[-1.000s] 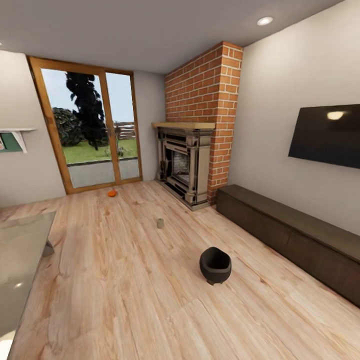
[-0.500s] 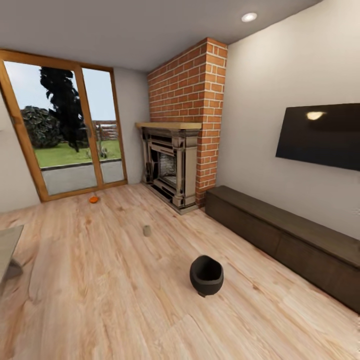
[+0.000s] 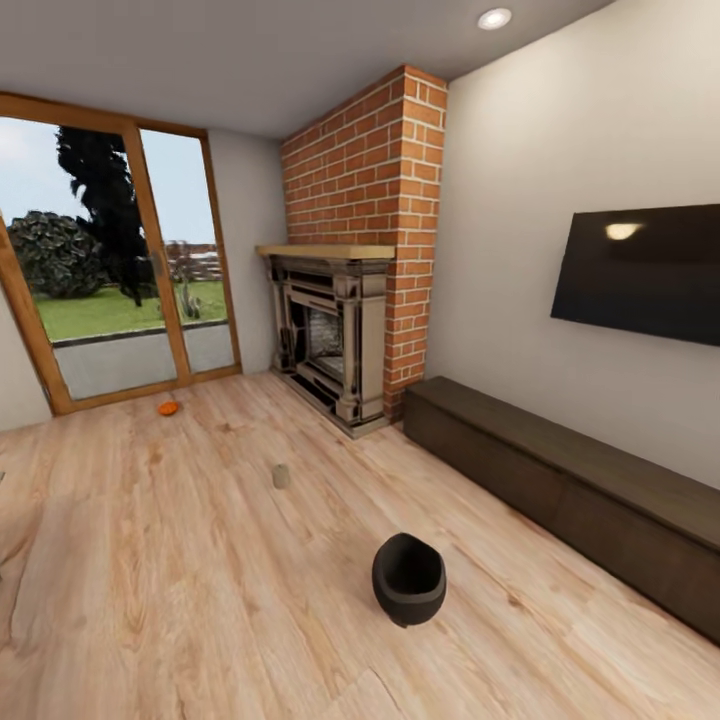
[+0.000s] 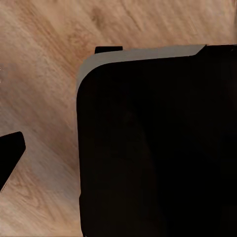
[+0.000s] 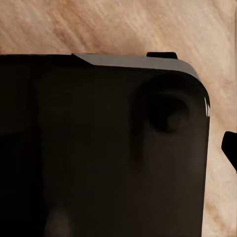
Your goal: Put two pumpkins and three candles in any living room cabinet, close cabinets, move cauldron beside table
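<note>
The small matte black cauldron (image 3: 408, 578) is sitting on the pale wood-plank floor (image 3: 200, 600) before the long dark-brown cabinet (image 3: 580, 490), a tan candle (image 3: 281, 476) and orange pumpkin (image 3: 168, 408) lying farther off, finger positions impossible to judge.

i see a matte black cauldron (image 3: 409, 578) on a pale honey wood-plank floor (image 3: 200, 600) with darker grain streaks. one bright orange pumpkin (image 3: 167, 408) shows near the glass door, and a dull tan candle (image 3: 281, 476) stands out against the boards. the cabinet (image 3: 560, 490) is dark brown with faint wood grain. the chimney (image 3: 365, 170) is red-orange brick with light mortar lines, above a grey-beige fireplace surround (image 3: 325, 335) topped by a light wooden mantel. the door frame (image 3: 150, 260) is warm orange-brown wood; beyond it i see green grass and blue sky. the wall-mounted tv (image 3: 640, 270) is glossy black on an off-white wall. in both wrist views i see a black body with a grey edge over the same pale planks.
</note>
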Controlling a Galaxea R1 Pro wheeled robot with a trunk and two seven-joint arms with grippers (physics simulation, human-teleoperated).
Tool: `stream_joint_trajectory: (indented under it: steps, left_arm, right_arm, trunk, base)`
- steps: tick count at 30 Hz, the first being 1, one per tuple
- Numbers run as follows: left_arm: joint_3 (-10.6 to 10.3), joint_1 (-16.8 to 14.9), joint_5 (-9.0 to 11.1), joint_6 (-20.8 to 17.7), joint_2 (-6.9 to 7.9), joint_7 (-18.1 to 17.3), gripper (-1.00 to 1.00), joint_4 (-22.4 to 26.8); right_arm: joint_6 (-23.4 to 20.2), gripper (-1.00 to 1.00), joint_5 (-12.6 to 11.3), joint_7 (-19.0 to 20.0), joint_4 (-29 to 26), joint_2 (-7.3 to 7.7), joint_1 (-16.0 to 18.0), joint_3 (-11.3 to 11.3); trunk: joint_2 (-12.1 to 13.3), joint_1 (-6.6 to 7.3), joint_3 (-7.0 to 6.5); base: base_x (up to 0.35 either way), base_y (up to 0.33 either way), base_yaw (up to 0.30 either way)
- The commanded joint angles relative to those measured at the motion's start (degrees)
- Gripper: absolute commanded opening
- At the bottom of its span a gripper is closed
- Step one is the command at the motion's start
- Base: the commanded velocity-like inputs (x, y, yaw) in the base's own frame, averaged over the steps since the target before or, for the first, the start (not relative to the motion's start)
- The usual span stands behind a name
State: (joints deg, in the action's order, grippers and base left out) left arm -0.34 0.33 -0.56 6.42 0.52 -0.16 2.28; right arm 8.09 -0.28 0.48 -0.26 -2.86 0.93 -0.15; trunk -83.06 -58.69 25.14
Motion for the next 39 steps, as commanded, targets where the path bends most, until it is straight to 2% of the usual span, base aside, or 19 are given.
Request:
stream_joint_trajectory:
  steps: [1, 8, 26, 39]
  left_arm:
    - [-0.02, 0.02, -0.06, 0.08, 0.01, -0.02, 1.0, 0.09]
    - [-0.01, 0.02, -0.06, 0.08, -0.03, -0.02, 1.0, 0.09]
    - [-0.01, 0.01, -0.06, 0.08, -0.08, -0.02, 1.0, 0.09]
    - [0.06, 0.02, 0.01, 0.24, 0.0, -0.02, 1.0, 0.09]
  right_arm:
    - [0.57, 1.0, -0.02, 0.05, 0.07, -0.02, 0.03, -0.02]
    - [2.73, 1.0, 0.02, 0.05, 0.34, 0.03, 0.03, -0.02]
    - [2.81, 1.0, 0.02, 0.05, 0.35, -0.04, 0.03, -0.02]
    - [2.85, 1.0, 0.02, 0.05, 0.35, -0.04, 0.03, -0.02]
  trunk:
    - [-0.02, -0.04, 0.05]
    - [-0.02, -0.04, 0.05]
    - [-0.02, -0.04, 0.05]
    - [-0.02, -0.04, 0.05]
  base:
    - [0.342, 0.0, -0.077]
    - [0.342, 0.0, -0.211]
    - [0.329, 0.0, -0.047]
    - [0.282, 0.0, -0.178]
